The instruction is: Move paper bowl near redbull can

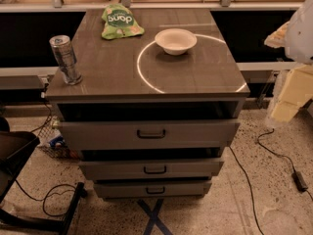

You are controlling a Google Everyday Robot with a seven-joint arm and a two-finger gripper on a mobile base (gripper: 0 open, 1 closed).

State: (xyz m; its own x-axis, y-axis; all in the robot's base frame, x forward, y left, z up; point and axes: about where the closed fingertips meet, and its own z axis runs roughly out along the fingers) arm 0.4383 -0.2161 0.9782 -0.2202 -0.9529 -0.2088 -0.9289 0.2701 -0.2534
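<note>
The paper bowl [175,40] is small, off-white and upright, and stands on the grey cabinet top [112,72] towards the back right of centre. The redbull can [65,59] is tall and silver-grey, and stands upright at the front left corner of the same top, well apart from the bowl. My gripper [284,105] shows as pale cream parts at the right edge of the view. It is off the cabinet's right side, higher than the top, and far from both bowl and can. It holds nothing that I can see.
A green snack bag [120,21] lies at the back left of the top, left of the bowl. The cabinet has three drawers [150,133] standing slightly out. Cables [274,153] run over the floor at right. A dark chair base [29,180] stands at lower left.
</note>
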